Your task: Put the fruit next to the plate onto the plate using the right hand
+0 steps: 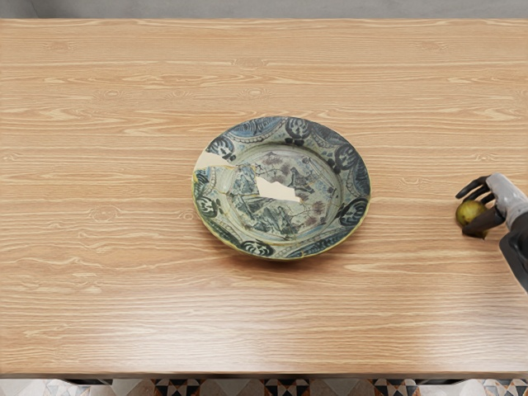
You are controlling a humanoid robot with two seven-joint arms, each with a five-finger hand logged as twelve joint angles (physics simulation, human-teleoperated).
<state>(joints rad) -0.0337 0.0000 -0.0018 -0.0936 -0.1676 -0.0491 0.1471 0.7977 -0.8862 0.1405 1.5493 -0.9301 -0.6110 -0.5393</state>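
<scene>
One round fruit sits clasped in the right hand

A blue-patterned plate (with pale chipped patches on its rim and centre) sits in the middle of the wooden bench. Well to its right, near the picture's edge, the right robot hand curls its dark fingers around a small yellow-green fruit resting on the bench.

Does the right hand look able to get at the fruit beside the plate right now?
Probably yes: the right hand is at the fruit, fingers curled around it, nothing between them; the plate lies apart to its left.
</scene>
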